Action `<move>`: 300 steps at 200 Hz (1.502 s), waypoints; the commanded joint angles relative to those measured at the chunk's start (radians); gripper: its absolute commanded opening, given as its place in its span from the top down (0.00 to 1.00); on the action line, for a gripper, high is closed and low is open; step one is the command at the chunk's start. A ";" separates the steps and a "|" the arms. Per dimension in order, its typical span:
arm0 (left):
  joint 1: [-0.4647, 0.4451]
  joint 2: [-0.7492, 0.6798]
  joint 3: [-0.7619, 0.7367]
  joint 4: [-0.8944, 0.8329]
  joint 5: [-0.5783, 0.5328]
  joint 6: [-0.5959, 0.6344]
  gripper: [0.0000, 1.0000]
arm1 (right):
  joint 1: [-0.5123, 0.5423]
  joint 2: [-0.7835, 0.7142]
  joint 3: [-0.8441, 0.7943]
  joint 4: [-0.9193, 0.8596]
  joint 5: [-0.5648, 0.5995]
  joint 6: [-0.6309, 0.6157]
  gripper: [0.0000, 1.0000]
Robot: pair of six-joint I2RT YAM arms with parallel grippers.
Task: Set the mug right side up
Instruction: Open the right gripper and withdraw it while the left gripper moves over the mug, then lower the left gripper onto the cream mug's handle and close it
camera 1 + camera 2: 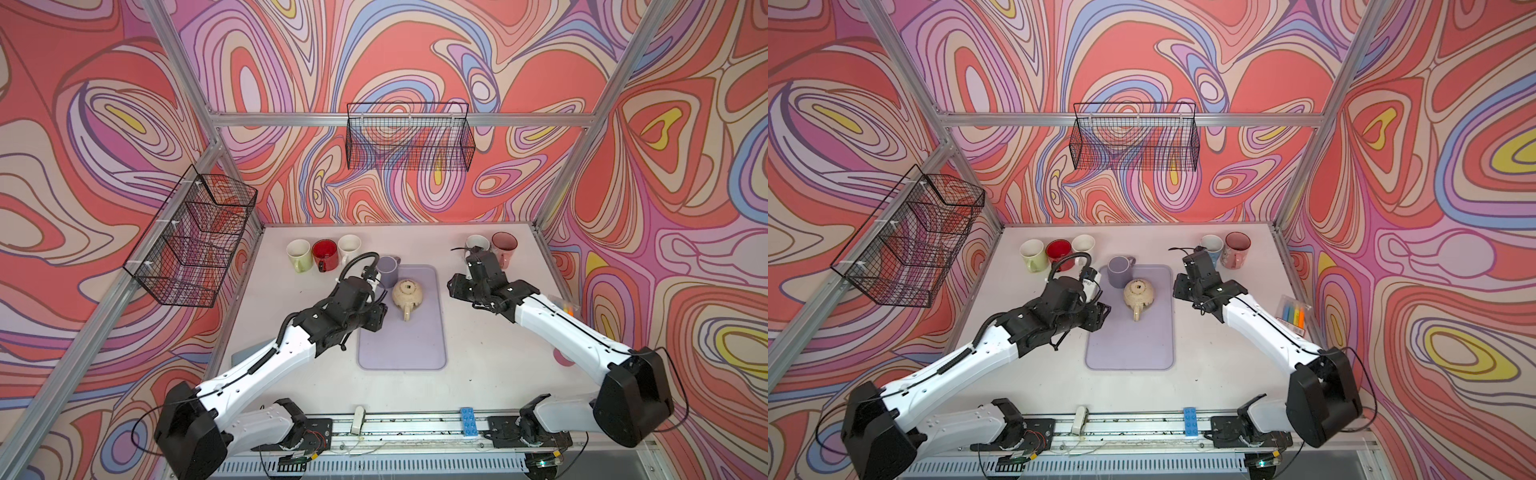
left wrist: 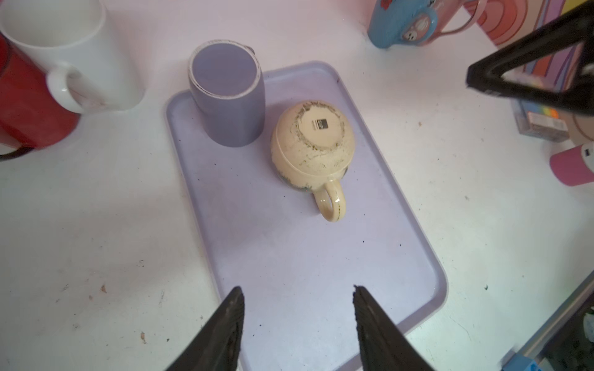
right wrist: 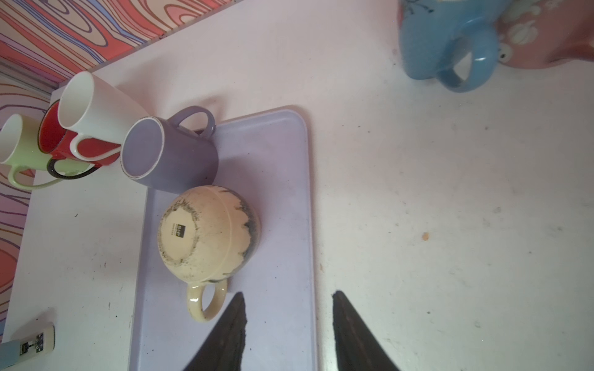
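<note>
Left wrist view looks down on the white table and the lavender tray lying lengthwise on it, from the far side toward the arms' bases. The near half of the tray is bare, and so is the table close beside it.

A purple mug stands upright on the tray's far left corner. Just beside it the cream mug sits mouth down around the middle of the tray's far half. Its base faces up, so its axis is vertical. Its handle points along the tray toward the arms.

A green mug, a red mug and a white mug crowd the table's far left. A blue mug and a pink mug stand at the far right.

The left gripper hangs over the tray's near part, fingers spread and nothing between them. The right gripper is over the tray's right edge, fingers likewise parted and holding nothing.
</note>
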 commanded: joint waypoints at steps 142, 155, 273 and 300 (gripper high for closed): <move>-0.113 0.497 0.294 0.011 -0.098 -0.217 0.36 | -0.150 -0.111 -0.162 0.117 -0.063 -0.142 0.62; -0.112 0.521 0.304 0.011 -0.098 -0.217 0.36 | -0.152 -0.117 -0.167 0.124 -0.061 -0.144 0.61; -0.111 0.636 0.330 0.034 -0.105 -0.206 0.41 | -0.168 -0.139 -0.184 0.136 -0.020 -0.156 0.61; -0.110 0.646 0.326 0.039 -0.092 -0.207 0.51 | -0.169 -0.138 -0.190 0.141 -0.020 -0.150 0.61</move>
